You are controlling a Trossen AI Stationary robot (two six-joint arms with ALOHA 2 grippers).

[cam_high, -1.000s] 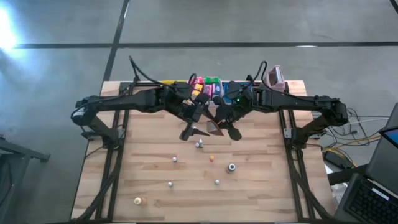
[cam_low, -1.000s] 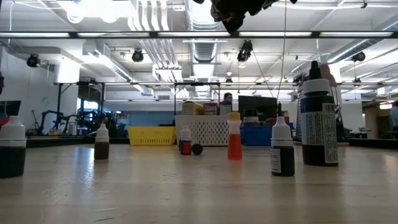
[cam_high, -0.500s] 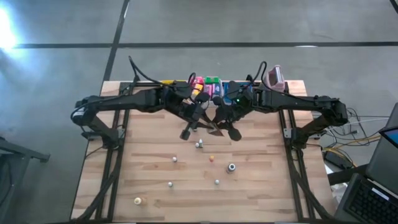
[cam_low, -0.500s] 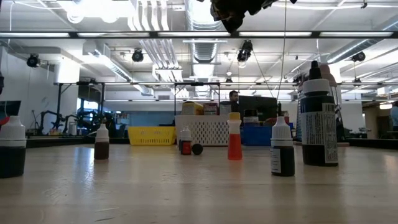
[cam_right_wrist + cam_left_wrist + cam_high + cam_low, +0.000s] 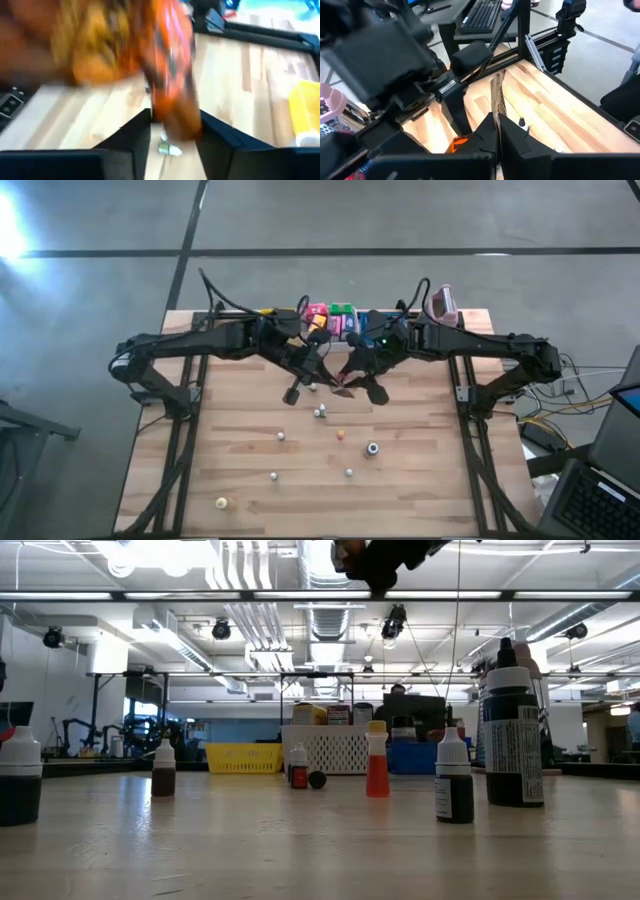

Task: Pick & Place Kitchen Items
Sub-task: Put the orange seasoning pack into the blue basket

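Mid-handover at frame centre: brown packet (image 5: 342, 385) clamped by left gripper (image 5: 316, 383); right gripper (image 5: 352, 384) jaws slightly apart around it. Small bottles (image 5: 371, 448) left unplaced.

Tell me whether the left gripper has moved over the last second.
Barely. In the high view the left gripper, now shut on the brown packet, sits about as close to the coloured bins at the table's far edge as before.
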